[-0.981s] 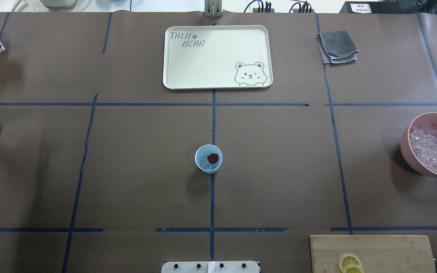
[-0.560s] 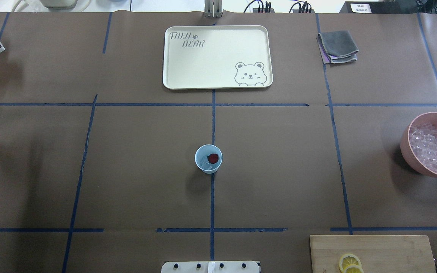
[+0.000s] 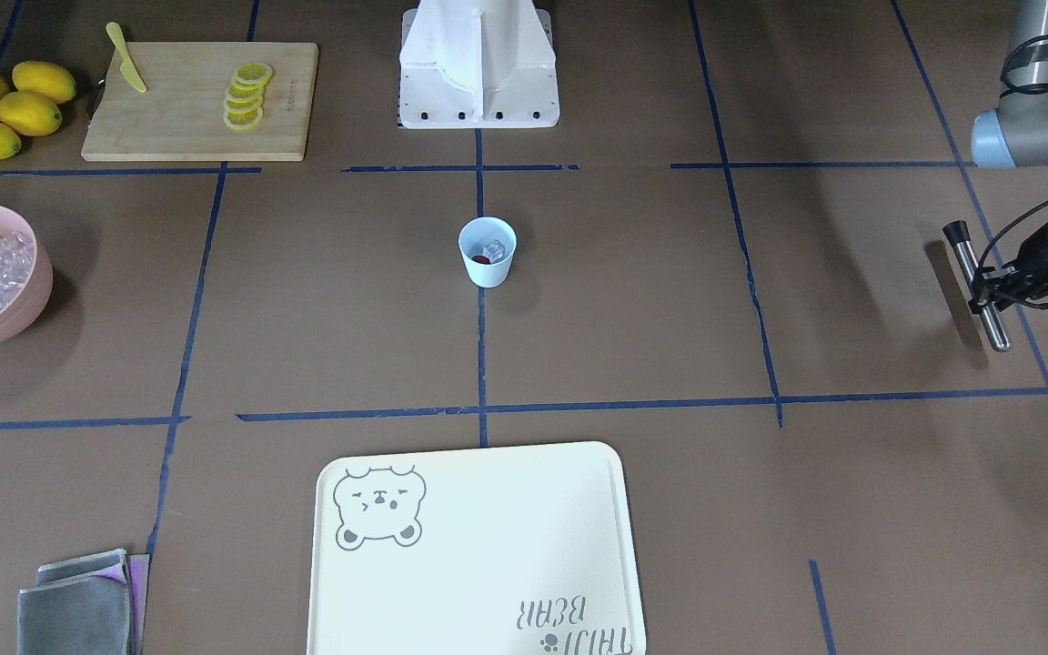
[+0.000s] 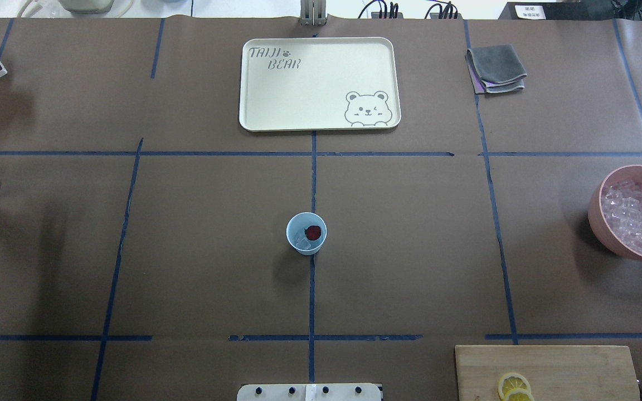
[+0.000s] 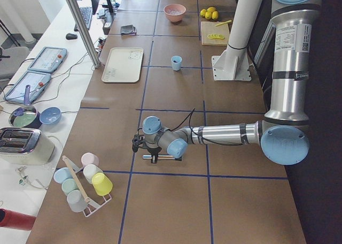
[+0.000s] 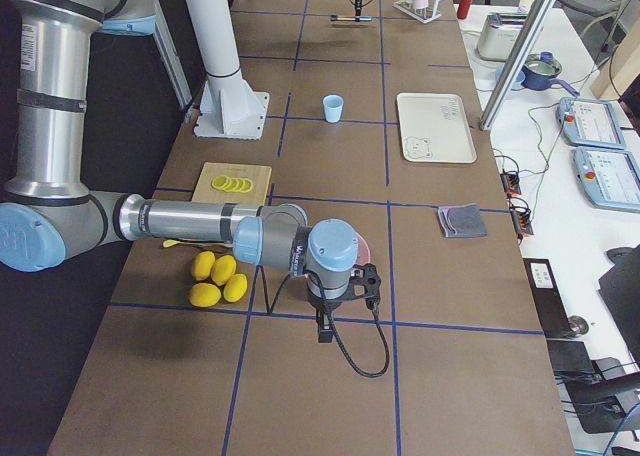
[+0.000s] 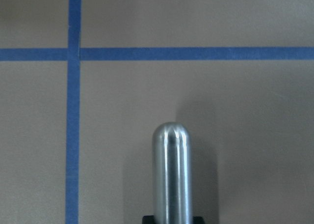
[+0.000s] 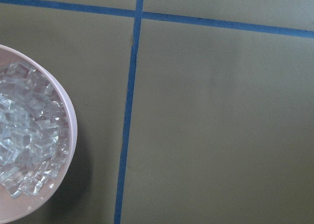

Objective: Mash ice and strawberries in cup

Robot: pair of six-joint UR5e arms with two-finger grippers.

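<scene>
Overhead exterior: strawberry (image 4: 313,231) and ice (image 4: 300,240) are sitting in the cup (image 4: 305,252), looks unmashed. Left jaws grip a steel muddler (image 3: 990,323), well away from it. Right jaws, can't tell.

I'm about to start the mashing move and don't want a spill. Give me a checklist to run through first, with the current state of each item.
1. Cup upright at the table's centre: ok.
2. Strawberry and ice inside the cup: ok.
3. Left gripper shut on the metal rod: ok.
4. Rod above the cup, tip down: not ok. It lies roughly level, far off at the table's left side.
5. Right gripper out of the way: ok, near the pink bowl. Whether it is open or shut: cannot tell.
</scene>
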